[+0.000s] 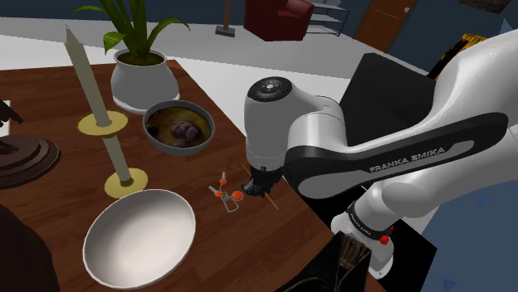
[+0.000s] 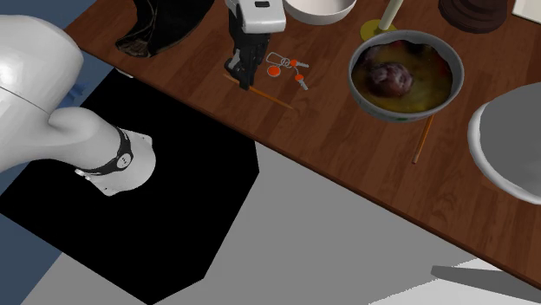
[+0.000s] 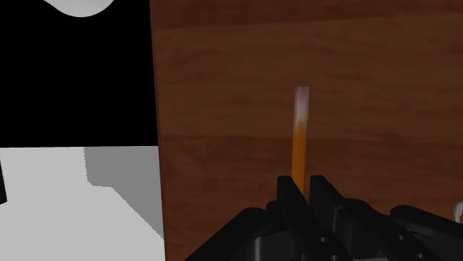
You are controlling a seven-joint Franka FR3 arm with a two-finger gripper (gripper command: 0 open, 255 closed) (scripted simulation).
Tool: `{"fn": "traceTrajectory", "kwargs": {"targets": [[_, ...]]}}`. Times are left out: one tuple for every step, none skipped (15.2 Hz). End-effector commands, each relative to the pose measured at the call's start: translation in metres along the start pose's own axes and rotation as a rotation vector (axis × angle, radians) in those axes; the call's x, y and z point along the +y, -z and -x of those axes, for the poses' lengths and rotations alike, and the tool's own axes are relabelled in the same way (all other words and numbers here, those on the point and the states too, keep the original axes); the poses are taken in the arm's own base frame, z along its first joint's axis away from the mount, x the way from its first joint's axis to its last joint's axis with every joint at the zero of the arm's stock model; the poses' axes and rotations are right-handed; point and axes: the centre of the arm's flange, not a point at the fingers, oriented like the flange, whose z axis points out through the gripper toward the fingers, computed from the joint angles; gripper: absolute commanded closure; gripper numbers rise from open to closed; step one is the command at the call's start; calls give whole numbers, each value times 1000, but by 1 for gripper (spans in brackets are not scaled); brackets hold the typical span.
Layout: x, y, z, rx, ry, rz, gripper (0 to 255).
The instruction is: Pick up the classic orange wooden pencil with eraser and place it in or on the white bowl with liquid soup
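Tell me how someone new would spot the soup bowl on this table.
On the brown wooden table, find the potted plant in its white pot. The soup bowl sits right beside it. Unlike the bigger empty white bowl nearby, it is grey and holds yellowish liquid with dark lumps.

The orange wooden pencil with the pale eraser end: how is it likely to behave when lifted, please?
The slim orange wooden pencil looks stiff, so it should not droop. Being so thin beside the black gripper, it is probably light. Clasped partway along, with some of its length sticking out on each side, it might pivot in the grip.
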Motion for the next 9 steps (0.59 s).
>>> {"fn": "traceTrajectory", "kwargs": {"targets": [[0, -1, 0, -1, 0, 1, 255], [0, -1, 0, -1, 0, 1, 255], [0, -1, 0, -1, 0, 1, 255], [1, 4, 0, -1, 0, 1, 255], [3, 10, 0, -1, 0, 1, 255], [4, 15, 0, -1, 0, 1, 255], [5, 20, 0, -1, 0, 1, 255], [6, 25, 1, -1, 0, 1, 255], [7, 30, 1, -1, 0, 1, 255]]}}
